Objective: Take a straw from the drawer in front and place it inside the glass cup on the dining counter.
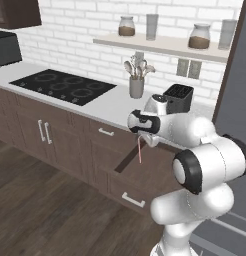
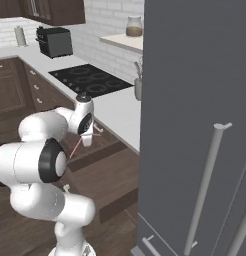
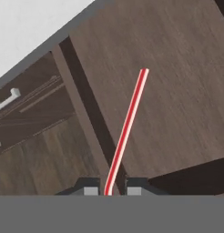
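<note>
My gripper (image 3: pixel 109 191) is shut on the straw (image 3: pixel 127 129), a thin red-pink tube that runs up from between the fingertips. In the left base view the straw (image 1: pixel 140 150) hangs down from the gripper (image 1: pixel 141 139) above the pulled-out dark brown drawer (image 1: pixel 150 162). The right base view has the straw (image 2: pixel 77 146) slanting down-left from the gripper (image 2: pixel 87 140), over the open drawer (image 2: pixel 102 155). The drawer's inside (image 3: pixel 177 91) lies below the straw in the hand view. The glass cup and the dining counter are out of view.
A pale worktop (image 1: pixel 110 102) carries a black cooktop (image 1: pixel 62 85), a utensil holder (image 1: pixel 136 86) and a black toaster (image 1: pixel 178 97). Closed drawers with silver handles (image 1: pixel 106 132) sit to the left. A tall grey fridge (image 2: pixel 195 125) stands close on the right.
</note>
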